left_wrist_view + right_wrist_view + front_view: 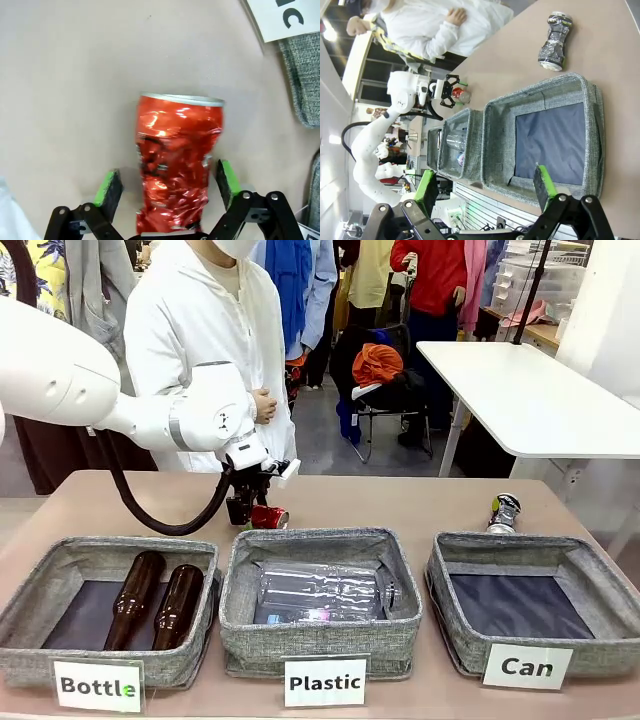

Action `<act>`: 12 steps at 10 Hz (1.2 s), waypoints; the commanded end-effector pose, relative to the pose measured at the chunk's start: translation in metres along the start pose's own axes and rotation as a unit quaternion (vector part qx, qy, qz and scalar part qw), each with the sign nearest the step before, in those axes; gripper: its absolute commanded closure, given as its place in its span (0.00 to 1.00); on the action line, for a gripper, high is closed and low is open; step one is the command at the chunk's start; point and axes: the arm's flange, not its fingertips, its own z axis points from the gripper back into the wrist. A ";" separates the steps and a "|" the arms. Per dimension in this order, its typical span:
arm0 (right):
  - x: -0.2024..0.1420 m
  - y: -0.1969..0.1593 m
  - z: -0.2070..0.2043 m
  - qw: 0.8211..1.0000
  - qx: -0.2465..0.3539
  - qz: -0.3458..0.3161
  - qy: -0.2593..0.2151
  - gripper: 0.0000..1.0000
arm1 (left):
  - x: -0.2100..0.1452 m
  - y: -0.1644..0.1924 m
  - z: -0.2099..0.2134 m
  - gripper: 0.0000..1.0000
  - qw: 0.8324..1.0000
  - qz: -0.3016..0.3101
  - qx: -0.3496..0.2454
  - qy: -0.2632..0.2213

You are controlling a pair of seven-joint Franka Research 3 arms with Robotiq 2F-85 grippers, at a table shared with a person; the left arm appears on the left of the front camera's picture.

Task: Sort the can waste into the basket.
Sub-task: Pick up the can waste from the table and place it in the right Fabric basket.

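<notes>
The crushed red can (177, 165) lies on the table behind the middle basket, also seen as the red can (270, 516). My left gripper (250, 512) is down over it. In the left wrist view its green pads (110, 187) stand on either side of the can, the right pad close against it and a gap on the left. The black crushed can (504, 512) lies behind the grey basket (450, 560) signed "Can", whose dark floor is bare. My right gripper (485, 182) hangs open off to the side of that basket (590, 100), nothing between its fingers.
The "Plastic" basket (240, 590) holds clear plastic bottles (320, 590). The "Bottle" basket (30, 590) holds two brown bottles (135, 597). A person in white (210, 330) stands at the far edge behind the left arm.
</notes>
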 end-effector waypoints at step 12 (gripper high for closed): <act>0.003 -0.001 0.000 1.000 0.011 0.012 -0.008 0.00 | -0.009 -0.032 0.078 1.00 0.996 0.054 0.066 -0.003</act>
